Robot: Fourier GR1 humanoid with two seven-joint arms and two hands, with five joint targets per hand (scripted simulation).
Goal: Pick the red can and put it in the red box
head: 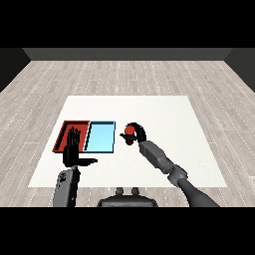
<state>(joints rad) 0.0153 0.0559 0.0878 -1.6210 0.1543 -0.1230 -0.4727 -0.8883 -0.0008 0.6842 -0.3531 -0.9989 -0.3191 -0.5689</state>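
The red can (129, 132) is just right of the light blue tray, with my right hand (139, 133) curled round it. Whether the can rests on the table or hangs just above it I cannot tell. The red tray (66, 129) lies at the left of the table, next to the light blue one. My left hand (73, 149) is raised in front of the red tray with fingers straight and thumb out to the right, hiding part of the tray's floor and its near edge. It holds nothing.
The light blue tray (100, 137) lies between the red tray and the can. The white table (169, 119) stretches wide to the right and behind the trays. My right forearm (162, 159) crosses the table's near right part.
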